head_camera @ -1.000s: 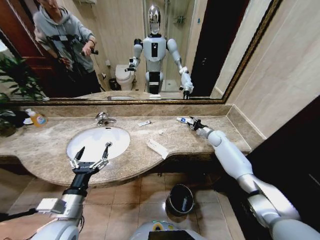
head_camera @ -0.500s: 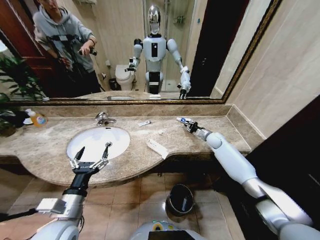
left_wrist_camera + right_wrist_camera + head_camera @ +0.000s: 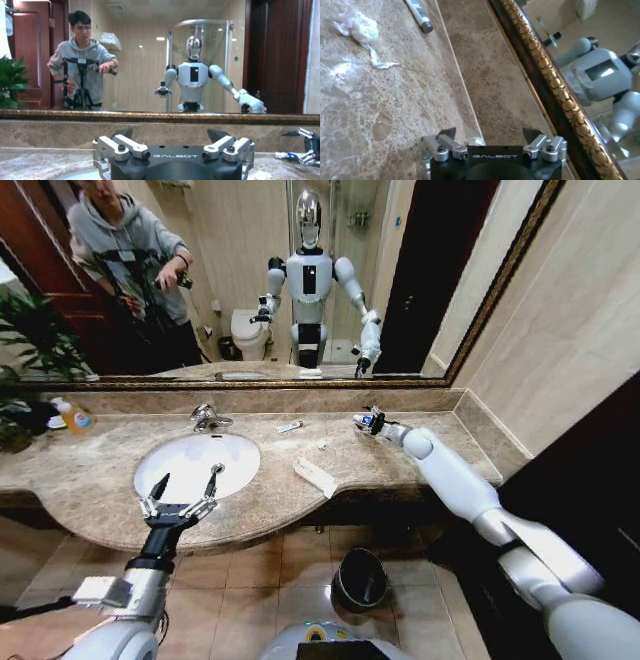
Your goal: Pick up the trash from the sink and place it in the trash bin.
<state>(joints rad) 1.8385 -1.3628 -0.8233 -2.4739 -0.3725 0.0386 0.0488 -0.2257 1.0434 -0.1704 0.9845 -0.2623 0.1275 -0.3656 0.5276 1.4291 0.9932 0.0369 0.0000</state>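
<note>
the right gripper [image 3: 368, 421] is reaching to the upper middle of the frame, fingers spread around the blue-capped tube [image 3: 360, 420] to grasp it, while the left gripper [image 3: 184, 490] is waiting wide open over the sink [image 3: 150, 465].

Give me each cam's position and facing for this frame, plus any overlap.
Head view: on the robot's head, looking down at the counter, sink and bin; both arms show, left hand open over the sink, right hand at the tube.
Left wrist view: behind the left hand, facing the mirror.
Right wrist view: behind the right hand, looking along the counter by the mirror frame.
Shared: the head and left wrist views both show the tube.
</note>
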